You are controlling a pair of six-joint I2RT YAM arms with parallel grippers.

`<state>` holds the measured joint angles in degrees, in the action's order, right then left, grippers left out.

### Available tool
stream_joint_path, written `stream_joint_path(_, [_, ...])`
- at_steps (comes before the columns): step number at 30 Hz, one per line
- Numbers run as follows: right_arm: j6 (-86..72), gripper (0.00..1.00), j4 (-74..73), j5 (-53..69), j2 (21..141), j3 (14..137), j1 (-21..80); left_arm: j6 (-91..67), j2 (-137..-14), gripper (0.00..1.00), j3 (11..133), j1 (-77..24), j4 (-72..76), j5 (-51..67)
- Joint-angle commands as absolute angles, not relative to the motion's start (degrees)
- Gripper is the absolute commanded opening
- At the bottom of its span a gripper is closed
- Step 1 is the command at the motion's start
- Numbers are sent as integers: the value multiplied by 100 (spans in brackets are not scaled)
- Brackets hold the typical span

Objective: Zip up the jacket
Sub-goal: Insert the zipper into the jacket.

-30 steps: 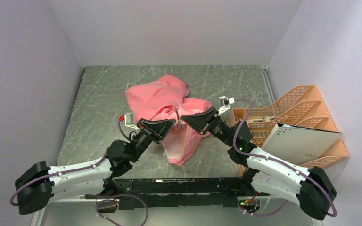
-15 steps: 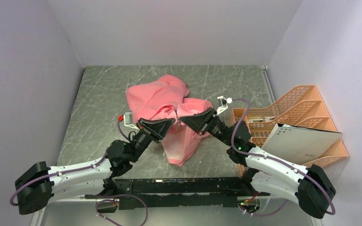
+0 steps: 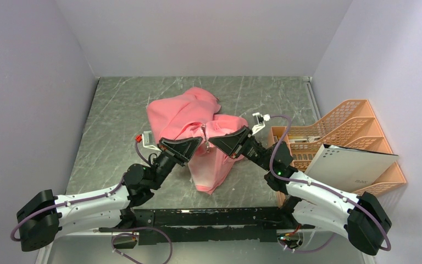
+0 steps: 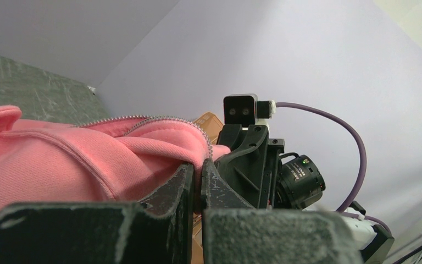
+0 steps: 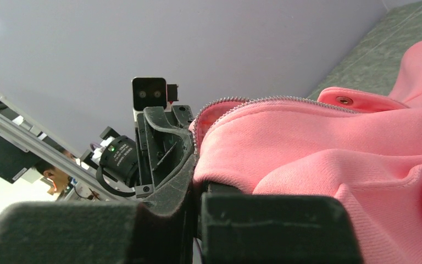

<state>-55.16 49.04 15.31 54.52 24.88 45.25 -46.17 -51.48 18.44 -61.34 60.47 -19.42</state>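
Observation:
The salmon-pink jacket [image 3: 184,118] lies bunched on the grey table, its front edge lifted between both arms. My left gripper [image 3: 200,142] is shut on one zipper edge of the jacket [image 4: 88,170]; a pinch of pink fabric sits between its fingers [image 4: 178,190]. My right gripper [image 3: 211,138] is shut on the other edge of the jacket [image 5: 335,148], just opposite, tips almost touching. A silver line of zipper teeth [image 4: 159,119] runs along the held edge, and the teeth [image 5: 275,100] show in the right wrist view too. The zipper pull is hidden.
An orange tiered file tray [image 3: 340,137] stands at the right, holding a white folder [image 3: 351,168]. White walls close in the table on three sides. A snap button [image 5: 342,100] sits on a jacket flap.
Both grippers stayed almost still over the jacket's front. Their grips stayed shut on the fabric.

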Motion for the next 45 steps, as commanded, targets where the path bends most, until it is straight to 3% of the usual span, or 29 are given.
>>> stream_joint_path(1, [-5543,0,5366,1604,5406,2645,4531,-4607,-5061,5,1856,-6170,6319,-1942])
stream_joint_path(45, [-5587,0,5416,1414,5420,2567,4535,-4628,-5021,5,1872,-6170,6463,-1820])
